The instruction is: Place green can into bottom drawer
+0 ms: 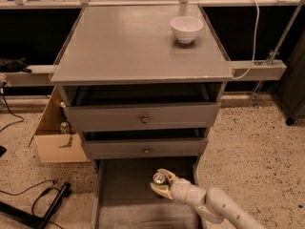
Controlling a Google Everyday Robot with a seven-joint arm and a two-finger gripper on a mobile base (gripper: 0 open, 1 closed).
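Observation:
My gripper [161, 182] reaches in from the lower right, over the open bottom drawer [124, 194]. It is shut on the green can [158, 178], with one pale finger on each side. The can stands upright and I see mostly its silver top; the green side is almost hidden by the fingers. The can is in the drawer's back right part, just in front of the lower knobbed drawer [146, 150]. I cannot tell whether the can touches the drawer floor.
A white bowl [186, 28] stands on the cabinet top at the back right. The upper knobbed drawer [143, 119] is pulled slightly out. A cardboard box [55, 140] sits on the floor to the left, with cables and a black tool in front of it.

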